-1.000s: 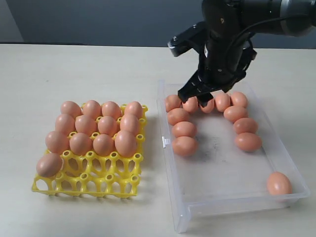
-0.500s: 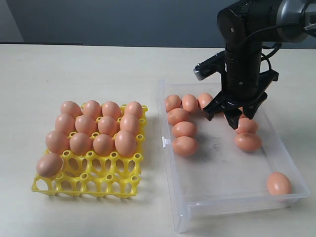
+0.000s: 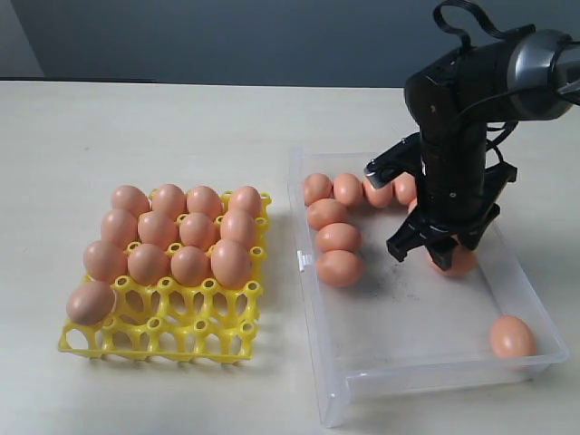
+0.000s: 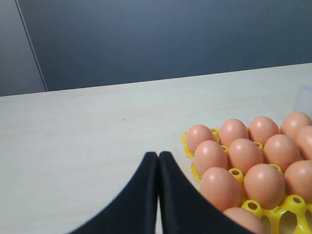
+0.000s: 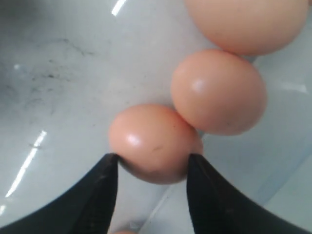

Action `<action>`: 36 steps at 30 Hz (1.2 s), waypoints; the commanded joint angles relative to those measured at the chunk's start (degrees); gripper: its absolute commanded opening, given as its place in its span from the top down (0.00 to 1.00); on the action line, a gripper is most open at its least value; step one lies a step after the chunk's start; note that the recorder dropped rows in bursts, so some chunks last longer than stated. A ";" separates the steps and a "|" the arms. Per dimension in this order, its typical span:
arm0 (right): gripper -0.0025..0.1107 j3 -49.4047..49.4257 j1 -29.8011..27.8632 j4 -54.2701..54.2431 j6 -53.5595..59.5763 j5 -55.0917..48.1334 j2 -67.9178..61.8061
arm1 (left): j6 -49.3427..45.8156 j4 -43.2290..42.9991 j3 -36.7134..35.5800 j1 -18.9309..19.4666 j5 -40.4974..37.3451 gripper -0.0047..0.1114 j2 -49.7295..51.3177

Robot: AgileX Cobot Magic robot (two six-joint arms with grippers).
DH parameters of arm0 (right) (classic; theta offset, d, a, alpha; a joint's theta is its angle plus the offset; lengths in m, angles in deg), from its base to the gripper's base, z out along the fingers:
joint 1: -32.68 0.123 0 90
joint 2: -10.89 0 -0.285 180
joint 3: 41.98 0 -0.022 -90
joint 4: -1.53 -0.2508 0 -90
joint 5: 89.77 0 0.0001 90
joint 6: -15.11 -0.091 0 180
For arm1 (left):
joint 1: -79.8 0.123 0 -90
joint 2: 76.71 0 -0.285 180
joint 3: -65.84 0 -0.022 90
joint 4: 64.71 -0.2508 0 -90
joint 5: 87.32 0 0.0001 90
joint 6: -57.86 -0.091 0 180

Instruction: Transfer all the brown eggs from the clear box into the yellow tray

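A broad worktop [image 3: 181, 127] of pale cream, matte and faintly grained, filled the scene, backed by a plain dark blue-grey wall [image 3: 227, 36]. On the worktop's right half, as the exterior view showed it, sat the clear box [image 3: 426, 376], a shallow rectangle of transparent plastic with low glossy walls, a small latch tab on its left wall and grey scuffs on its floor. The yellow tray [image 3: 181, 340] lay well apart on the left half, a bright square plastic lattice of round cups and short pegs.

The black right arm [image 3: 453, 118] came down into the box near its right wall. The smooth, matte orange-brown eggs in the tray [image 3: 169, 231] numbered thirteen: three full rows from the far edge, and one more at the left end of the fourth row; the near cups stood bare. The brown eggs left in the box [image 3: 337, 237] curved along its far wall and down the left part of its floor, some hidden behind the arm, and a lone egg [image 3: 512, 335] rested in the near right corner.

The right end effector [image 5: 152, 165] was clamped on the held egg [image 5: 152, 141], one black finger against each flank; that egg touched a neighbouring egg [image 5: 219, 92]. The left end effector [image 4: 158, 161] was clenched, fingers pressed together with nothing between them, over bare worktop just beside the tray.
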 commanded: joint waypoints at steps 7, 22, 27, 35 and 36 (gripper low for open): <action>0.60 0.43 -0.30 3.72 0.26 4.39 -3.11 | 0.08 -0.07 0.07 -0.60 0.00 0.96 -0.28; 0.60 0.43 -0.18 0.67 -1.81 0.15 -2.98 | 0.08 -0.07 0.07 -0.60 0.00 0.96 -0.28; 0.60 0.43 -0.08 -0.66 -3.25 -0.63 1.66 | 0.08 -0.07 0.07 -0.60 0.00 0.96 -0.28; 0.60 0.52 -0.08 -2.03 -3.25 -5.38 3.92 | 0.08 -0.07 0.07 -0.60 0.00 0.96 -0.28; 0.60 0.66 -0.08 -2.03 -2.79 -5.38 3.81 | 0.08 -0.07 0.07 -0.60 0.00 0.96 -0.28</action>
